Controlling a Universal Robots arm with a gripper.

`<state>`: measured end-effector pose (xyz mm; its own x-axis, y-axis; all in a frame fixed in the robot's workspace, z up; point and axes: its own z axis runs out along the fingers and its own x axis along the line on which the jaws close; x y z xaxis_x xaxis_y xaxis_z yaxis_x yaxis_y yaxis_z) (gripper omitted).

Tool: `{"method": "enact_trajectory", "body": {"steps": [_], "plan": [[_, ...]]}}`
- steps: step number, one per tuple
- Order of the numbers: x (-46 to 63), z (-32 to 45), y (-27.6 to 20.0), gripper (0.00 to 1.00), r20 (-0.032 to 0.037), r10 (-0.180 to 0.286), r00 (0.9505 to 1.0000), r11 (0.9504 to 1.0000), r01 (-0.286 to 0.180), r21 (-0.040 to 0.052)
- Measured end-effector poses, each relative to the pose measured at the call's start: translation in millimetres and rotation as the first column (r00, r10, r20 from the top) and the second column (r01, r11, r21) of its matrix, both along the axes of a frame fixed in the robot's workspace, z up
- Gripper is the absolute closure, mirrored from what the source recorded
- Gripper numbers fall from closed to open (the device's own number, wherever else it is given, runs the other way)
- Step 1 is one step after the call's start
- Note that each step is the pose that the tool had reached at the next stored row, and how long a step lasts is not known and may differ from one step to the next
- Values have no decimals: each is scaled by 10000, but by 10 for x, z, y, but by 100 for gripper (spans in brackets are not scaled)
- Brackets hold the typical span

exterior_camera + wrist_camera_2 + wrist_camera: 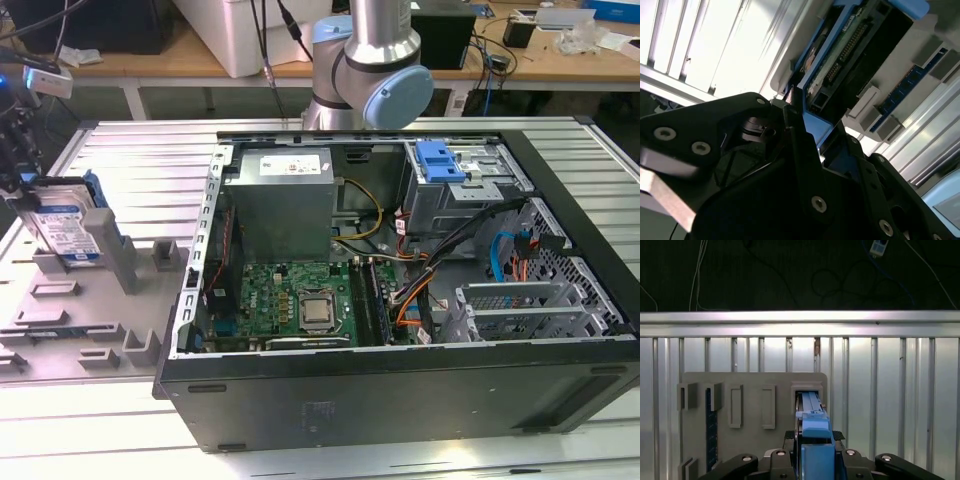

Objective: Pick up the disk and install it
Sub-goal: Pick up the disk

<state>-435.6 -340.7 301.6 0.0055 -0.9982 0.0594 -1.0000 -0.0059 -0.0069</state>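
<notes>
The disk (pixel 65 228) stands on edge in a slot of the grey fixture plate (pixel 70 300) at the exterior view's left, its white-and-blue label facing outward. My gripper (pixel 28 188) hangs over the disk's top end. In the first wrist view my gripper (pixel 815 440) has a black finger on each side of the disk (pixel 811 407), pressed against its blue frame. The second wrist view shows the disk (pixel 840 65) with its circuit board and connector, still seated in the fixture, and my fingers (pixel 795 120) closed on its blue edge.
The open computer case (pixel 400 400) lies on the ribbed metal table, with motherboard, grey power supply (pixel 285 195) and a drive cage with a blue latch (pixel 440 160). Loose cables cross the case. A blue memory stick (pixel 711 415) sits in another fixture slot.
</notes>
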Motion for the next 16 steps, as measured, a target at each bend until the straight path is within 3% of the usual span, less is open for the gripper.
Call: {"method": "enact_trajectory", "body": {"steps": [8, 16], "plan": [[0, 117, 0, 63, 0, 0, 10000, 10000, 0, -4], [0, 286, 0, 63, -1, 0, 10000, 10000, 0, -5]]}}
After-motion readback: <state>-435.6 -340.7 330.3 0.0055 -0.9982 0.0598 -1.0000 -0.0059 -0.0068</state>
